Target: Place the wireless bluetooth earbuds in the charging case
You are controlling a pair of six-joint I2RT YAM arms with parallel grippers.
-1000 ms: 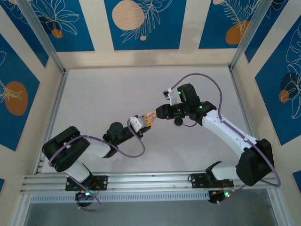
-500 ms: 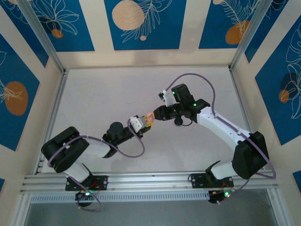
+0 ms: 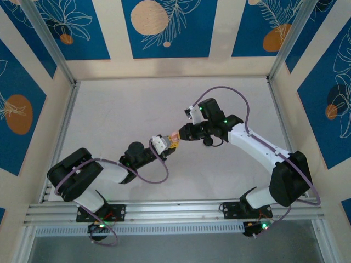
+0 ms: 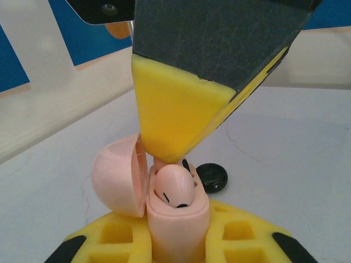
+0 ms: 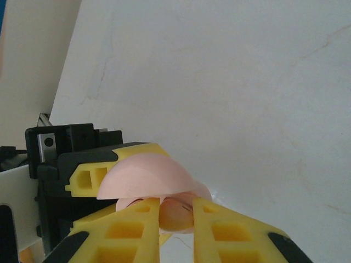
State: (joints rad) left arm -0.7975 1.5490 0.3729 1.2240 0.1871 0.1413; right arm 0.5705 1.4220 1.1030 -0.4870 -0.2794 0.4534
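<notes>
The 2 arms rise from the near edge of the table (image 3: 120,109) and meet over its middle. The left gripper (image 3: 169,142) is clenched on the body of the charging case (image 4: 178,230), a pale pink round shell held upright above the table. Its lid (image 4: 118,181) is swung open to the left in the left wrist view.

1 pale pink earbud (image 4: 174,187) stands in the mouth of the case, with 2 dark marks on its face. The right gripper (image 5: 175,219) comes down on the case from the far side. Its yellow fingers (image 4: 175,115) are drawn narrowly together with their tips just above the bud, and they block the view over the case. In the right wrist view the open lid hides part of the left gripper.

Just beyond the case, a small black disc (image 4: 212,177) lies flat on the table, apart from both grippers.
</notes>
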